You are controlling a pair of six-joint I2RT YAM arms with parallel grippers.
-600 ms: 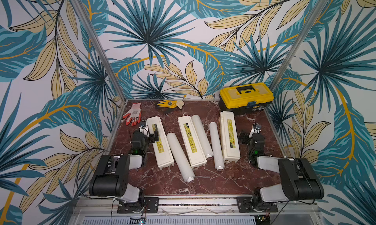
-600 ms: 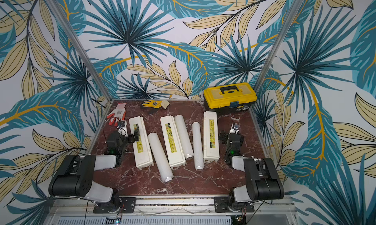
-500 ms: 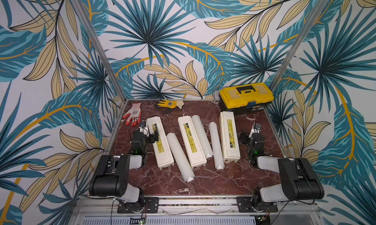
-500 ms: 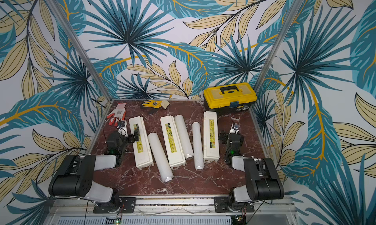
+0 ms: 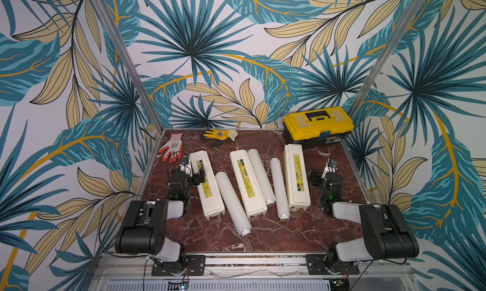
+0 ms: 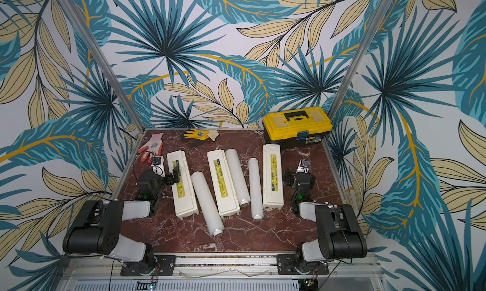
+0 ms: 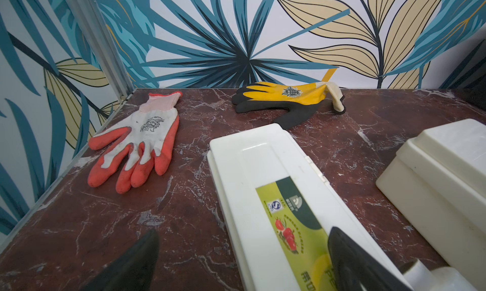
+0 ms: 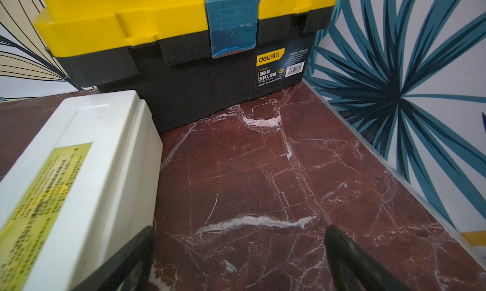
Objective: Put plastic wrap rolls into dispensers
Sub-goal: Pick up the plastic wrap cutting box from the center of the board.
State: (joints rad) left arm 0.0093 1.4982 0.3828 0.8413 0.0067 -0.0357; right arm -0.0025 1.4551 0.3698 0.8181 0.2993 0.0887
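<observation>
Three long cream-white rectangular plastic dispensers with yellow labels lie closed on the red marble tabletop (image 5: 263, 239): the left dispenser (image 5: 206, 183) toward 9 o'clock, the middle dispenser (image 5: 247, 183) at centre, the right dispenser (image 5: 296, 179) toward 3 o'clock. None holds a roll. The long translucent-white plastic wrap rolls lie loose between them: the left roll (image 5: 231, 201) aslant, close to both neighbours, the middle roll (image 5: 260, 176) against the middle dispenser's 3 o'clock side, the right roll (image 5: 279, 187) just beside the right dispenser.

The left fingers (image 7: 349, 255) stand wide apart and empty, one above the left dispenser's label, the other over bare tabletop; contact cannot be told. The right fingers (image 8: 349, 258) are also spread and empty, over bare tabletop at the right dispenser's 3 o'clock side, facing the yellow-and-black toolbox (image 8: 184, 18) at 1 o'clock.

The task looks to be at its opening step. The next move probably calls for lifting a hinged lid by its long edge while the box is steadied.
</observation>
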